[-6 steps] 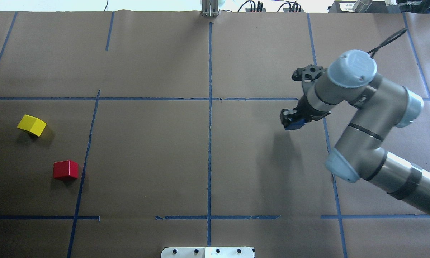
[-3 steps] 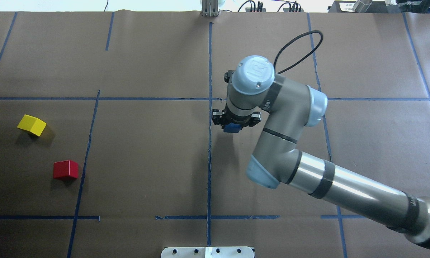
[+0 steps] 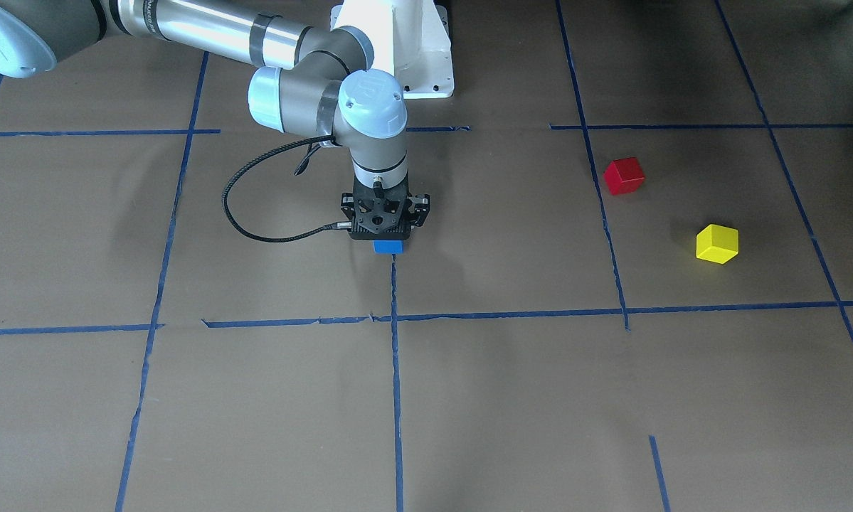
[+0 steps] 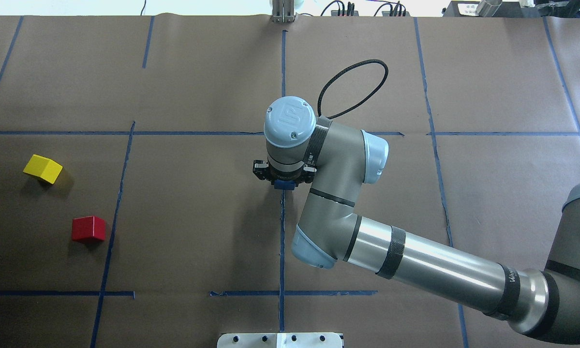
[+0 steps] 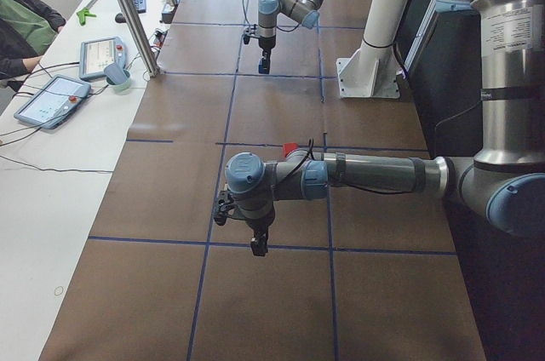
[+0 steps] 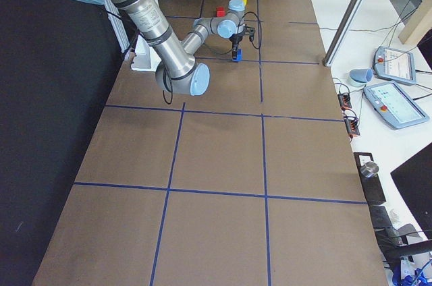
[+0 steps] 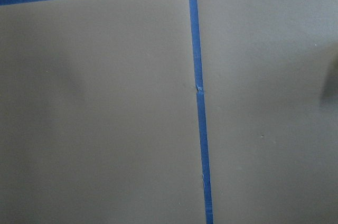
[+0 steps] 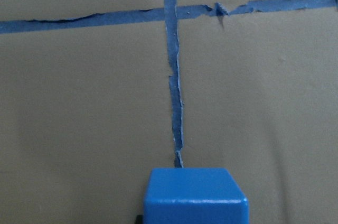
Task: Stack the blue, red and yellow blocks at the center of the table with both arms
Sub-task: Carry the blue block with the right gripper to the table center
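Blue tape lines (image 7: 198, 76) crossing near the top, over brown table paper (image 7: 105, 118).

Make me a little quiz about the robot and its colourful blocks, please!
1. True or false: the right end effector grips the blue block.
2. Which block lies nearer the robot's base? A) red block B) yellow block
3. Fill in: the blue block is over a line of blue ____.
Key: 1 true; 2 A; 3 tape.
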`<state>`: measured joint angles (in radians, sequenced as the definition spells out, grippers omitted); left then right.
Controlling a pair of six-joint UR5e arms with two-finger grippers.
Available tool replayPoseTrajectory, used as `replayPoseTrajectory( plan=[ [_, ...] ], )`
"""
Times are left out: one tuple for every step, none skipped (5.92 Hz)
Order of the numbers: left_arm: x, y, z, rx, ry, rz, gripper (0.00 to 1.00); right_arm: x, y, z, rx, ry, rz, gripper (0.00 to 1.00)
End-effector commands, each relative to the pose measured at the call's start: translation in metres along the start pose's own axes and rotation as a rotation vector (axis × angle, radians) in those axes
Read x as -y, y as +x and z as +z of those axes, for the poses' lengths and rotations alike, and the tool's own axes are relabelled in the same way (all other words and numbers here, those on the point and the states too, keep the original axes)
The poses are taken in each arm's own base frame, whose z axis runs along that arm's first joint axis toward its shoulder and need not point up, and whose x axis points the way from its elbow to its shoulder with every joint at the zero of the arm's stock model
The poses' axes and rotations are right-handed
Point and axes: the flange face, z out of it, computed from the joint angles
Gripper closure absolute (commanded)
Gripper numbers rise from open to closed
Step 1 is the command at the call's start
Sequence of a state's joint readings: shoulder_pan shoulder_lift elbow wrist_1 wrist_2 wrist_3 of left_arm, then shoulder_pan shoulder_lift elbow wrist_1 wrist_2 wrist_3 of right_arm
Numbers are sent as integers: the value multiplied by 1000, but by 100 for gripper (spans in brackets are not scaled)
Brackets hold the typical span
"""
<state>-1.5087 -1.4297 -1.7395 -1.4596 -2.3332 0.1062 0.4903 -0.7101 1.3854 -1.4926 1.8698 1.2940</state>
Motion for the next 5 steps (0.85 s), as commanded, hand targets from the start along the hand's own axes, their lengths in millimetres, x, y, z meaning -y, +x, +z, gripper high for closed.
replayPoseTrajectory(
  plan=[
    [0, 0, 0, 0, 0, 1, 0, -4, -1, 7, -11, -3, -4, 48],
    [0, 0, 0, 0, 1, 2, 0, -4, 0, 8, -12, -3, -5, 1],
    [0, 0, 0, 0, 1, 3, 0, -4, 0, 8, -12, -2, -13, 1],
    [0, 0, 0, 0, 2, 3, 0, -4, -3, 4, -4, 2, -19, 1],
    [0, 1, 0, 0, 3, 4, 0, 1, -6, -13, 22, 19, -23, 1]
  ],
)
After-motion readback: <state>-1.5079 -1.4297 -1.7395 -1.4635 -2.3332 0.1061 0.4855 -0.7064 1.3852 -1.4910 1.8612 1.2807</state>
